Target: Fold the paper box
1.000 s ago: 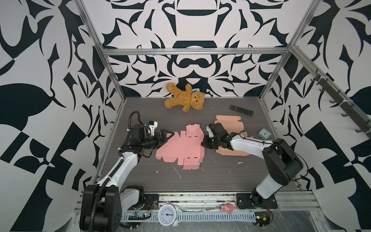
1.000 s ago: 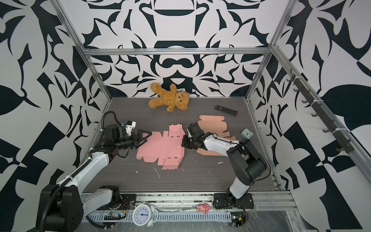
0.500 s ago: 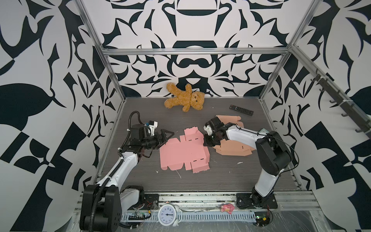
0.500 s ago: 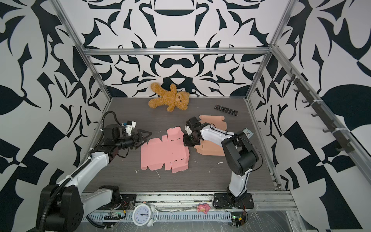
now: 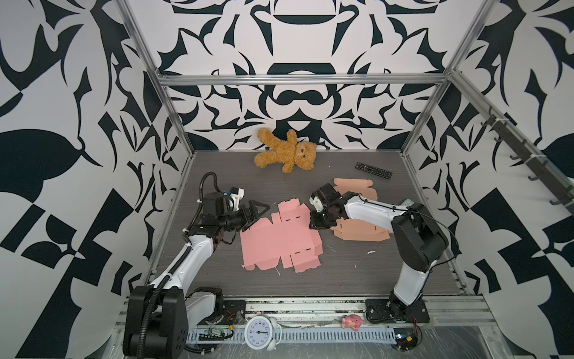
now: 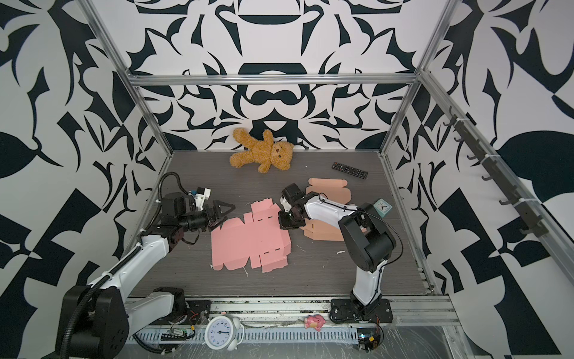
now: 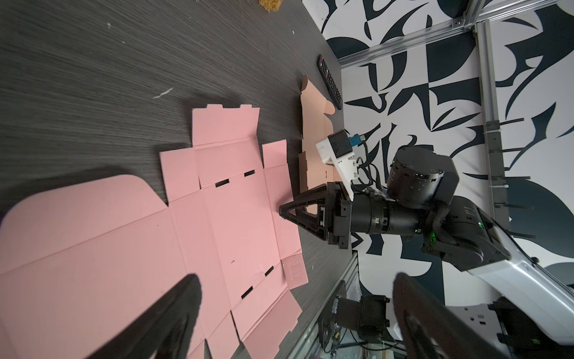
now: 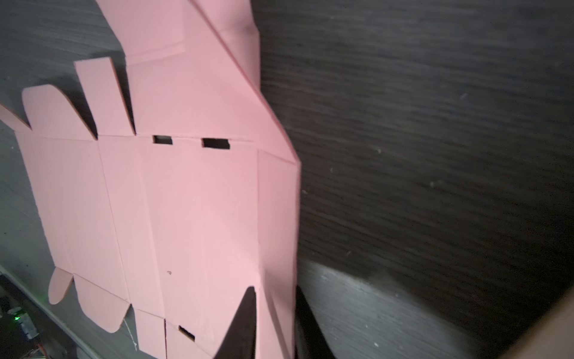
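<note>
Paper box: your pink paper box (image 5: 279, 245) (image 6: 248, 245) (image 7: 217, 233) (image 8: 186, 202) lies unfolded near the middle of the worktop (image 5: 341, 273) (image 6: 310, 279), a little towards the front edge. Its slots and creases face up. The strip along its right side is bent up slightly along its crease.

Right gripper: your right gripper (image 5: 314, 221) (image 6: 284, 222) (image 7: 281, 214) (image 8: 273, 310) sits about midway along the box's right edge. Its jaws stand a little apart, astride that bent strip, one jaw over the pink card and the other past its edge. The right wrist view shows both jaw tips and the card between them clearly.

Left gripper: your left gripper (image 5: 259, 216) (image 6: 222, 214) (image 7: 295, 326) is spread wide and holds nothing. It hangs over the box's back left corner, pointing towards the right arm.

Tan card: tan card blanks (image 5: 357, 231) (image 6: 323, 233) lie flat between the box and the worktop's right edge, partly under the right arm.

Back edge: a teddy bear (image 5: 285, 155) (image 6: 262, 155) lies at the middle of the back edge. A remote control (image 5: 373, 170) (image 6: 350, 170) lies near the back right corner.
</note>
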Controlling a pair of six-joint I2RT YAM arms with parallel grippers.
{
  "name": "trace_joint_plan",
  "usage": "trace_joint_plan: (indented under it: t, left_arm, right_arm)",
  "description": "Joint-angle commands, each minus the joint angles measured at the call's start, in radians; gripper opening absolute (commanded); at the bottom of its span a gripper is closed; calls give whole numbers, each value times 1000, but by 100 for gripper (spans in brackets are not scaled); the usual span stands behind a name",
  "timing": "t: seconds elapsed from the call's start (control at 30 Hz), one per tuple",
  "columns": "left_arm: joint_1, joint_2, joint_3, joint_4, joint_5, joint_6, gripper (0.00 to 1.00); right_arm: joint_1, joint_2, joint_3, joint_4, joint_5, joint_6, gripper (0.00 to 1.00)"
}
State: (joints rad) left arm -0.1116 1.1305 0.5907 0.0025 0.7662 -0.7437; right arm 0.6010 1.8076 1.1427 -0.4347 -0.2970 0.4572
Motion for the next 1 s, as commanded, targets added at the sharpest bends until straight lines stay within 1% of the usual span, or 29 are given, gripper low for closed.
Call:
trace_joint_plan:
  t: [0.0,0.17,0.37,0.53,0.63,0.8,0.83,0.87,0.93,0.97]
  left_arm:
    - [-2,-3,15,-10,-1,0,99]
    - [-3,-10,12,-10,1,-2,99]
    - [-2,-21,11,-15,1,-4,99]
    - [-2,-22,14,-19,1,-3,99]
    - [-2,-21,12,-23,0,1,99]
    - [-2,-22,9,-42,-10,19,99]
    - [-2,-18,10,-44,-10,23,97]
    - [-3,-13,12,-45,-8,23,94]
    - [-4,-6,18,-44,-8,25,87]
    - [-6,-1,21,-44,-10,27,81]
  right_arm:
    - [10,-37,-32,40,24,39,24]
    - [12,-33,-76,104,3,82,24]
    - [14,-25,-96,151,0,111,21]
    - [19,-24,-104,162,6,115,16]
    - [19,-55,-110,170,6,102,11]
    - [20,-143,-61,82,25,40,5]
    - [20,-159,-51,66,24,28,5]
    - [22,-178,-40,48,23,15,4]
    - [26,-203,-11,-1,23,-13,3]
    - [34,-212,12,-37,34,-29,3]
